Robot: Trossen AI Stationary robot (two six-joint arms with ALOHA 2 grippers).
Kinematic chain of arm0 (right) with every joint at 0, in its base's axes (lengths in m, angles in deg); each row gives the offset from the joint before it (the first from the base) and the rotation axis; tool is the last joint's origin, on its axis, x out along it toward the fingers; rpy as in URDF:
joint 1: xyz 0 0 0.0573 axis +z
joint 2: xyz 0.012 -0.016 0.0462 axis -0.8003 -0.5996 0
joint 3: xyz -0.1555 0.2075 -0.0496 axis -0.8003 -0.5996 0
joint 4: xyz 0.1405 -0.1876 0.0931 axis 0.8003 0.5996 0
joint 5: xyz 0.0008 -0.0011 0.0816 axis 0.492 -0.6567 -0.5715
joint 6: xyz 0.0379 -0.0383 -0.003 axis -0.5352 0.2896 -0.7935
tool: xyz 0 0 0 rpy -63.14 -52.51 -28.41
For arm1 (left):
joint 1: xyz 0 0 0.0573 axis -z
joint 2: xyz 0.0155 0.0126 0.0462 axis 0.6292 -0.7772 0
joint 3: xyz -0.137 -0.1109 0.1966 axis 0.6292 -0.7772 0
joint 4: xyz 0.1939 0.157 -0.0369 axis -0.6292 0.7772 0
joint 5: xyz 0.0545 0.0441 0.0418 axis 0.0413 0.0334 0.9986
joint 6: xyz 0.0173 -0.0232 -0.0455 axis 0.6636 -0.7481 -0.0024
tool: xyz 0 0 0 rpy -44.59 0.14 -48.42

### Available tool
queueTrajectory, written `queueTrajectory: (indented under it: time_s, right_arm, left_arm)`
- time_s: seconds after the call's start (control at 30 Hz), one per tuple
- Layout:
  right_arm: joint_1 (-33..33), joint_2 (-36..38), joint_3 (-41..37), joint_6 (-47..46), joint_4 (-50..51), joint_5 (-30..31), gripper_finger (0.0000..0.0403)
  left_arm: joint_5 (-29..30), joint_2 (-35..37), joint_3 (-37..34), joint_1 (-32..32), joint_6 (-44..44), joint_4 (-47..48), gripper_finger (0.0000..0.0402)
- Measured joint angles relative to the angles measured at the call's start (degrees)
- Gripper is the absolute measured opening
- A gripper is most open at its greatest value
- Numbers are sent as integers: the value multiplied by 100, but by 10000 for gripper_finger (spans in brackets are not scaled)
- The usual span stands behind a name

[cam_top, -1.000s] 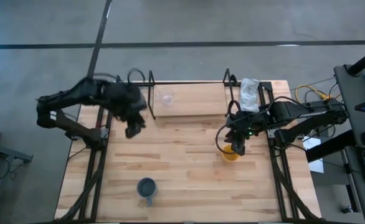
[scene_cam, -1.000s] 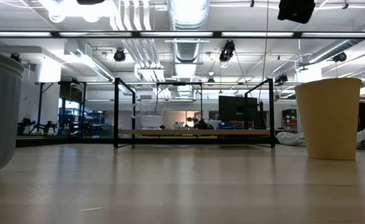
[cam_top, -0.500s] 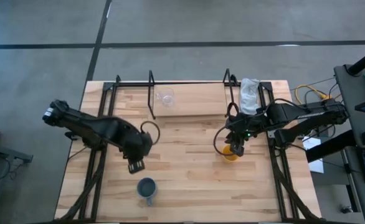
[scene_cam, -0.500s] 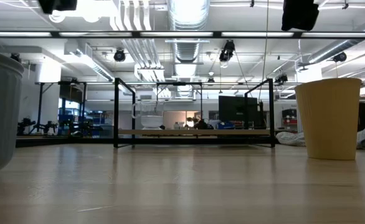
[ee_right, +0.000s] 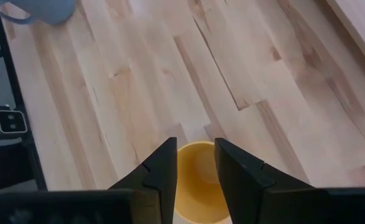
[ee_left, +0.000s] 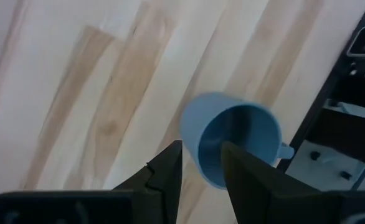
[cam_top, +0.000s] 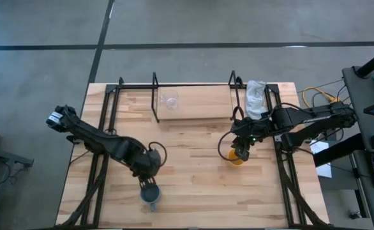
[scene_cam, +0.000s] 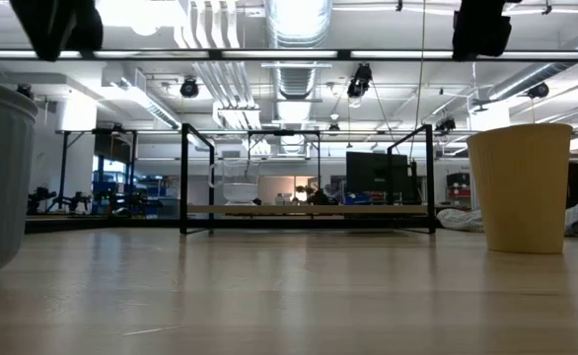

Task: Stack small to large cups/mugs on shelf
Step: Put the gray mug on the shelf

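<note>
The grey-blue mug (cam_top: 150, 195) stands upright on its base near the table's near edge, and its handle (ee_left: 284, 151) points away from my left arm. My left gripper (cam_top: 148, 179) hangs open just above it, with its fingers on either side of the mug's closest wall (ee_left: 201, 158). The yellow cup (cam_top: 237, 158) stands upright toward the right side. My right gripper (cam_top: 241, 151) is open above that cup (ee_right: 198, 180), well clear of its rim in the low view (scene_cam: 521, 128). The clear glass cup (cam_top: 168, 100) stands on the shelf (cam_top: 200, 105).
A white cloth (cam_top: 256, 96) lies at the shelf's right end, by the black wire upright (cam_top: 235, 96). Bare wooden tabletop (cam_top: 193, 166) stretches between the mug and the yellow cup. The shelf board to the right of the glass is bare.
My left gripper has swung from beside the shelf toward the table's near edge and come down over the grey-blue mug. My right gripper has sunk a little over the yellow cup. The cups have not moved.
</note>
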Motion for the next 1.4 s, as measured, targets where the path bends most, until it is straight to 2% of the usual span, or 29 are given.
queueTrajectory:
  time_s: [0.2,0.5,0.7,0.93,1.4]
  right_arm:
    - [-1,2,-238,-2,-18,0,102]
    - [-1,2,-524,-18,-51,0,102]
    - [-1,2,-578,-151,-128,0,102]
    - [-1,2,-530,-127,-154,0,102]
    - [-1,2,-526,-149,-204,0,102]
  left_arm:
    - [-292,-111,-317,271,-122,-109,97]
    - [-213,-445,-459,363,31,-359,97]
    - [-260,-527,-732,361,57,-1087,97]
    - [-241,-531,-765,356,171,-859,97]
    - [-125,-659,-829,317,379,-1005,97]
